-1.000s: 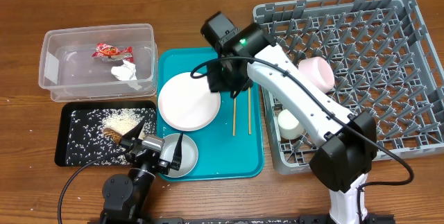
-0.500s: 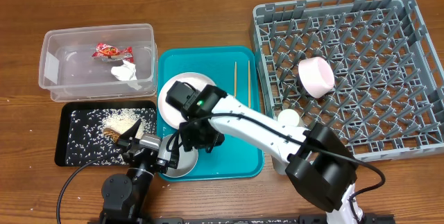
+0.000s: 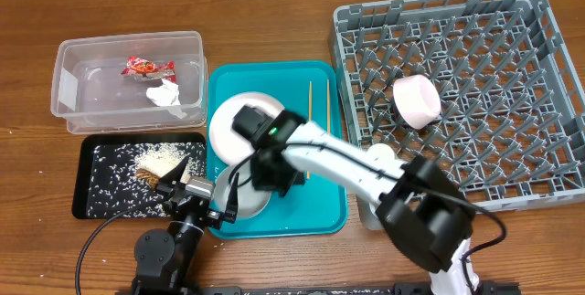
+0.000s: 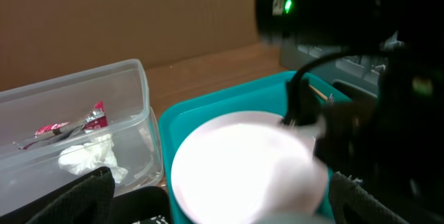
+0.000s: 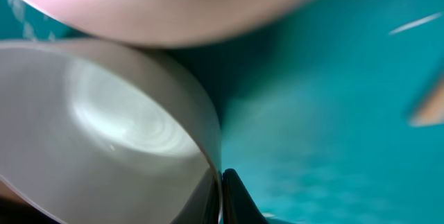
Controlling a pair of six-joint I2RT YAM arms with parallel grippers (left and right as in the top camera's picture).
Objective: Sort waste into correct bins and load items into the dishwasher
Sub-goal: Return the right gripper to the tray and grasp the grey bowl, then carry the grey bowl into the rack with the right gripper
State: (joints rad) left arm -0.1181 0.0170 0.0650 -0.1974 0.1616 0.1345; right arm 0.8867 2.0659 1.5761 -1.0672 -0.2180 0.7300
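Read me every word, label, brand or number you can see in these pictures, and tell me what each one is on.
On the red snack wrapper in the clear tub: white print, too small and blurred to read.
On the right arm: only a green light, no text.
Nothing else shows words or numbers that can be read.

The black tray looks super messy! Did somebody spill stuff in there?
Rice grains are scattered all over the black tray, with a heap and a brown lump near its right end. Messy, but it looks kept inside the rim, so nothing seems out of place.
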